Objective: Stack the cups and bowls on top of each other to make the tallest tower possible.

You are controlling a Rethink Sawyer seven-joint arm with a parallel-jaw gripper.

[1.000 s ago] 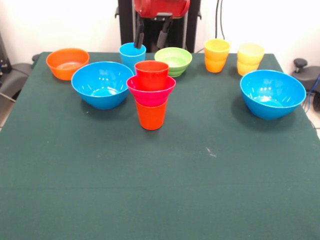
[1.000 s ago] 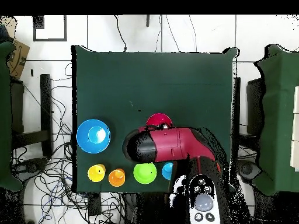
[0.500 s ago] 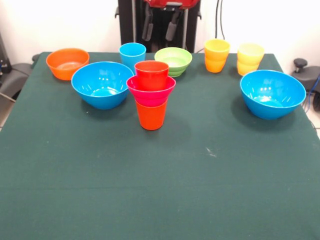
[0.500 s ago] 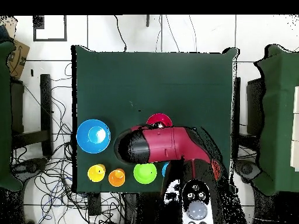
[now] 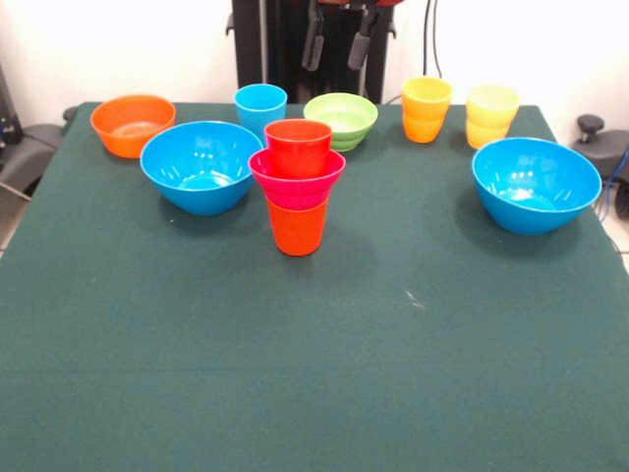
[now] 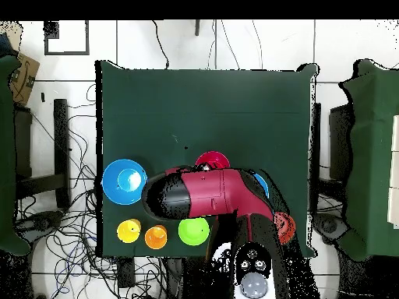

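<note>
Fingers of the gripper hang at the top edge of the front view, two dark prongs set apart w/ a clear gap between them, holding nothing; they sit above the table's far edge, over the lime-green bowl. In the overhead view the red and black arm lies across the base-side part of the table and hides the gripper.

Tower stands approx. mid-table, nearer the far edge: orange cup at the bottom, upright on the cloth, pink-red bowl seated on its rim, red cup standing inside that bowl. Overhead shows only a bit of its red top by the arm.

Just beside the tower, toward the left edge in front view, sits a large blue bowl; behind it near the far left corner, an orange bowl. Light blue cup stands at the far edge, next to the lime-green bowl. Toward the far right corner: yellow-orange cup and pale yellow cup, side by side but apart. Second large blue bowl sits near the right edge, well apart from the tower.

Table wears a dark green cloth.
</note>
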